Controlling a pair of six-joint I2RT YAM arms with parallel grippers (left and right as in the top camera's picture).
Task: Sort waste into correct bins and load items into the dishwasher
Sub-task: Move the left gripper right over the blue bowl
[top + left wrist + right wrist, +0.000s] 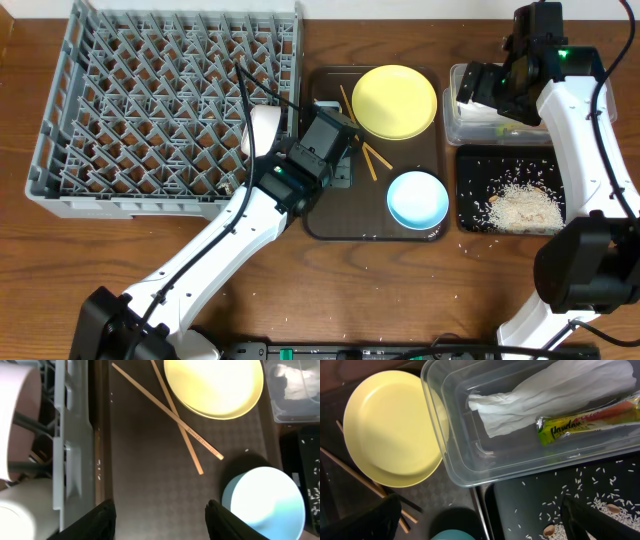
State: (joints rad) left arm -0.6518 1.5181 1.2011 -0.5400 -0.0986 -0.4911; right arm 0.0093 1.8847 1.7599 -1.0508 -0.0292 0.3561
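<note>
My left gripper [160,521] is open and empty above the brown serving tray [322,215], over its left part [345,135]. Two crossed wooden chopsticks [175,415] lie ahead of it, beside the yellow plate [394,101] and the light-blue bowl [418,198]. A white dish [262,128] stands in the grey dish rack [150,100] at its right edge. My right gripper [480,527] is open and empty over the left end of the clear tub [451,462]. The tub holds the white napkin [545,395] and the green-and-yellow wrapper [585,420]. The rice scraps [520,205] lie in the black tray [470,195].
The rack's right wall [75,460] runs close along the left gripper's left finger, with white dishes [17,420] behind it. A few loose rice grains lie on the wooden table in front of the black tray. The light-blue bowl [265,500] is next to the left gripper's right finger.
</note>
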